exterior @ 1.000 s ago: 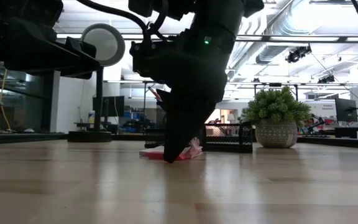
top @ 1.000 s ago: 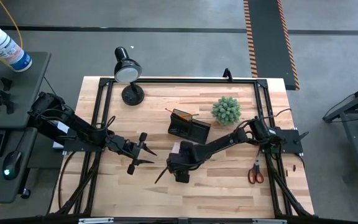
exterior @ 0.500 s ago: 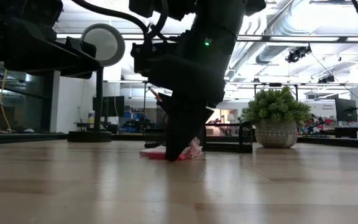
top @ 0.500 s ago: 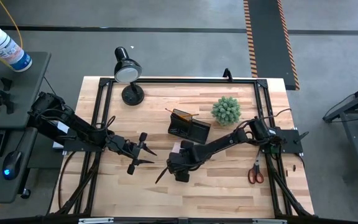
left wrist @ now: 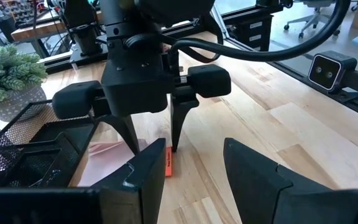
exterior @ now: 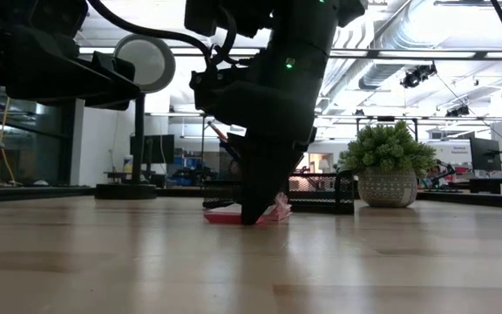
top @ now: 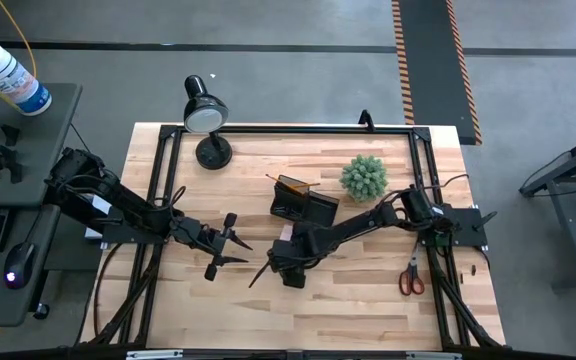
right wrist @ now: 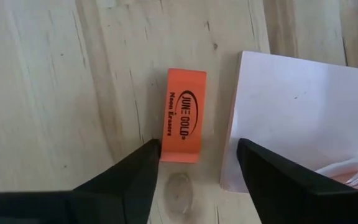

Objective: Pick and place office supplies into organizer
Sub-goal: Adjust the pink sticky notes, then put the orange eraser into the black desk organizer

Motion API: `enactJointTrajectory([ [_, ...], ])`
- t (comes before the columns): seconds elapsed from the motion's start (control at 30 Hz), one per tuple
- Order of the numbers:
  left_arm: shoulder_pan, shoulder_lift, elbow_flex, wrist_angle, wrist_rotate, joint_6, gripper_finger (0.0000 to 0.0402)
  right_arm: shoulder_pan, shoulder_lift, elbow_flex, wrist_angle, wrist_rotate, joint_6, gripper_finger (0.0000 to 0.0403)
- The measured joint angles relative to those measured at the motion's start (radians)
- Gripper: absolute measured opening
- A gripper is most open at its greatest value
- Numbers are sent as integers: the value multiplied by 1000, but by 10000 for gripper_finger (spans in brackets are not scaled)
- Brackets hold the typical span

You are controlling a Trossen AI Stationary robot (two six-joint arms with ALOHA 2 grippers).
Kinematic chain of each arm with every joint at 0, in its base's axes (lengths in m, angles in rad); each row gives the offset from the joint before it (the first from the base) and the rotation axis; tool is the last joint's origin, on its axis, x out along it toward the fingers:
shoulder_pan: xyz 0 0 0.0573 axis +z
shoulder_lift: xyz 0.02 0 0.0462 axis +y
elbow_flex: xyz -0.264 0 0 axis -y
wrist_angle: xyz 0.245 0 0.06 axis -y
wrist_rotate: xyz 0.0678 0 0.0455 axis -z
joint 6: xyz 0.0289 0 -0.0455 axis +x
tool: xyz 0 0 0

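Eraser orange, flat on table | right gripper jaws wide, straddling it, ungripped | left gripper open, empty

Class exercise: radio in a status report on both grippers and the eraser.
Right gripper open, straddling orange eraser on table. Pink sticky pad lies right beside it. Left gripper open, waiting clear.
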Motion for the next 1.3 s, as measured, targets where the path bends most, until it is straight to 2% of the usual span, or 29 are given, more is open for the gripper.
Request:
enactJointTrajectory([
  [0.33, 0, 0, 0, 0, 0, 5, 150, 23, -1, 0, -1, 37, -33, 263],
  [1.1, 0, 0, 0, -3, 0, 7, 150, 87, 2, 43, -10, 145, -93, 253],
  [1.3, 0, 0, 0, -3, 0, 6, 150, 93, 2, 43, 24, 95, -100, 246],
])
